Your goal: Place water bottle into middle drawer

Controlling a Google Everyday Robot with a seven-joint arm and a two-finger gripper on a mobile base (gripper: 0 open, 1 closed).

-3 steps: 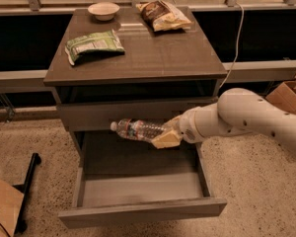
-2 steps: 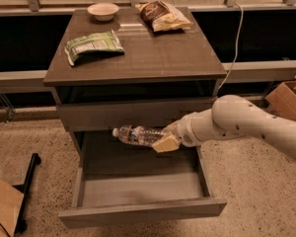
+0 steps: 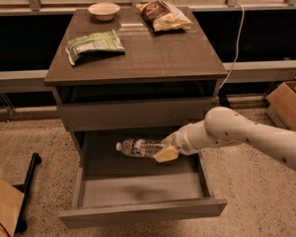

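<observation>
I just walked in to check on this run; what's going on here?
The robot's arm reaches in from the right. Its tool is shut on the water bottle, holding it sideways, cap pointing away from the arm, over the back part of the open middle drawer. The bottle is not yet released. On the cabinet top lie a green snack bag, a brown snack bag and a small bowl, none being handled.

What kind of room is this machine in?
Likely an office snack corner or lab: a drawer cabinet topped with snack bags and a bowl. The tool holds the water bottle over the open middle drawer.
</observation>
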